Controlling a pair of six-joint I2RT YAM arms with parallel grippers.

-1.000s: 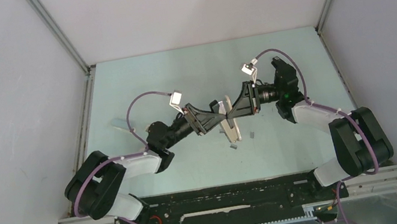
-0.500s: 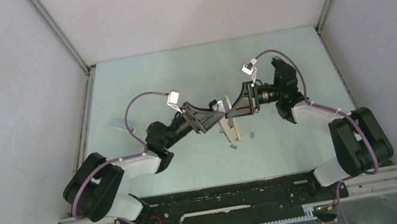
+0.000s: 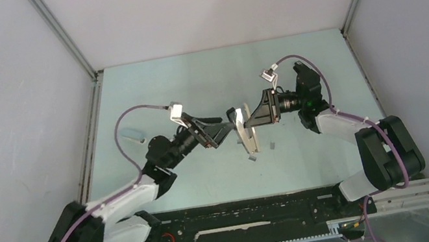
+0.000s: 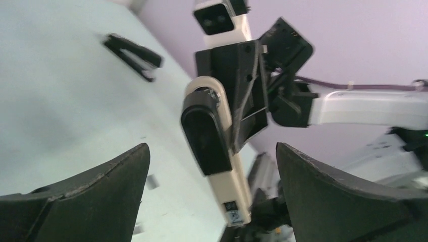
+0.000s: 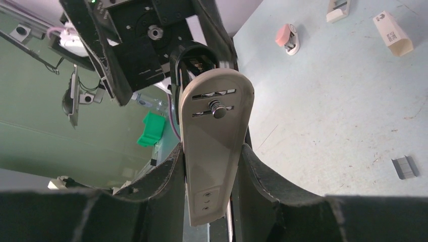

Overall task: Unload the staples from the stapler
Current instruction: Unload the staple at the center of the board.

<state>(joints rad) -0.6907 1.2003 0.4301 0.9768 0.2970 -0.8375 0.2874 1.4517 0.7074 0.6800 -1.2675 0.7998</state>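
The stapler (image 3: 244,133) has a cream base and a black body, and it hangs tilted above the table. My right gripper (image 3: 251,119) is shut on it. In the right wrist view the cream underside of the stapler (image 5: 214,126) sits clamped between both fingers of the right gripper (image 5: 212,157). My left gripper (image 3: 224,127) stands open just left of it, touching nothing. In the left wrist view the stapler (image 4: 212,146) hangs ahead of the wide-apart jaws of the left gripper (image 4: 212,201). Loose staples (image 3: 251,159) lie on the table below; another strip of staples (image 5: 405,167) lies at the right.
A second black stapler (image 4: 134,50) lies on the table further off. A small white labelled box (image 5: 392,33), a pink object (image 5: 287,38) and a pale item (image 5: 337,9) lie on the mat. A pale object (image 3: 131,135) rests near the left wall.
My left gripper has opened wide, let go of the stapler and drawn back to the left, its arm swinging down-left. The right gripper still holds the stapler in place.
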